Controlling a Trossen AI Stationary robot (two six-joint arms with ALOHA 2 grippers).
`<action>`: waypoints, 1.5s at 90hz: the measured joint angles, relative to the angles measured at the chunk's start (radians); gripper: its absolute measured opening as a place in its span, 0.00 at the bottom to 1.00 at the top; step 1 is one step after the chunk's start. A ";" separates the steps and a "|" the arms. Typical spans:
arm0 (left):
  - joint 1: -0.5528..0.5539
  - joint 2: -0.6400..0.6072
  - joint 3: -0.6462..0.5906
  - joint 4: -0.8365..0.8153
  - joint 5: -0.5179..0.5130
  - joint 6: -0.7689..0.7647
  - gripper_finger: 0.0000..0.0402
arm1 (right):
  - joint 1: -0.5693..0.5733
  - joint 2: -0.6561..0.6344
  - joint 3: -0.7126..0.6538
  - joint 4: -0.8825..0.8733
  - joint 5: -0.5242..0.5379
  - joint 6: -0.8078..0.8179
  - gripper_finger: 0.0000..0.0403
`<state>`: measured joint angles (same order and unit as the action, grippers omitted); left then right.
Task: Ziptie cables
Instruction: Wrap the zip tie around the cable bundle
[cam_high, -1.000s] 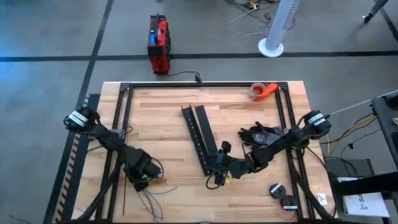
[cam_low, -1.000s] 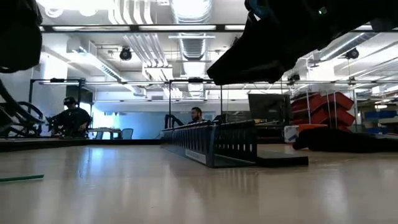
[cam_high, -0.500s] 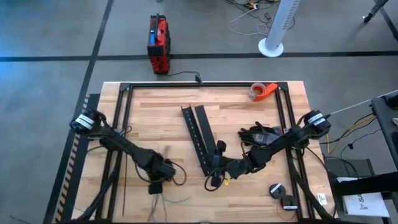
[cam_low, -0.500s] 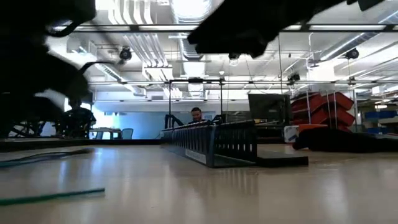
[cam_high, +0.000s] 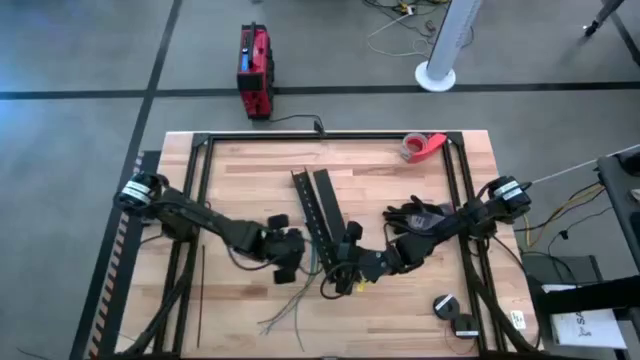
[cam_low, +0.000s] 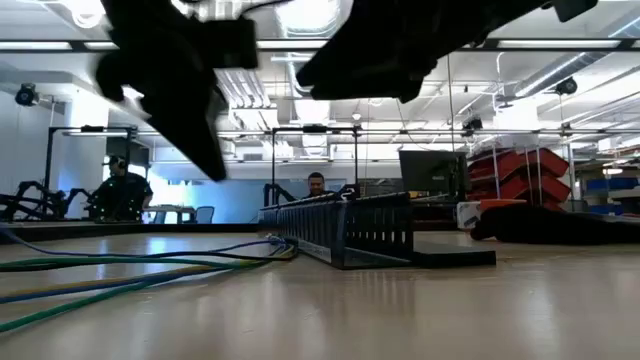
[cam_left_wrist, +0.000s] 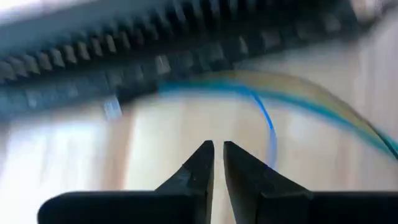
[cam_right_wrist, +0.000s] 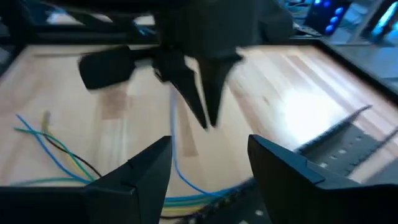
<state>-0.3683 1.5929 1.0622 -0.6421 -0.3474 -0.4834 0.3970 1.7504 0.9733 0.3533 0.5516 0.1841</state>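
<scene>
Both claws meet at the black slotted rail (cam_high: 322, 222) on the wooden surface (cam_high: 240, 180).

The left claw (cam_high: 291, 252) hangs just beside the rail's near end, fingers nearly together, gripping nothing. The right claw (cam_high: 343, 262) sits on the rail's other side, fingers spread wide and empty. The cables (cam_high: 290, 305) trail from the rail's near end across the surface, fanning out loose.

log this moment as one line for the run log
left gripper: shut, empty, beside black slotted rail | right gripper: open, facing it | cables: loose on table, not tied
</scene>
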 joint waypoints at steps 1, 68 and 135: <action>-0.002 -0.006 -0.003 -0.007 0.000 -0.012 0.05 | -0.002 0.000 0.000 -0.001 -0.003 0.001 0.49; 0.024 -0.351 -0.430 0.289 -0.601 -0.120 0.05 | -0.083 0.374 0.584 -1.095 0.010 -0.025 0.50; 0.021 -0.223 -0.657 0.922 -0.287 0.033 0.05 | -0.160 0.324 0.437 -0.629 -0.024 0.346 0.43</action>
<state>-0.3468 1.3698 0.4049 0.2802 -0.6345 -0.4502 0.2374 2.0745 1.4105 -0.2756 0.5276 0.5304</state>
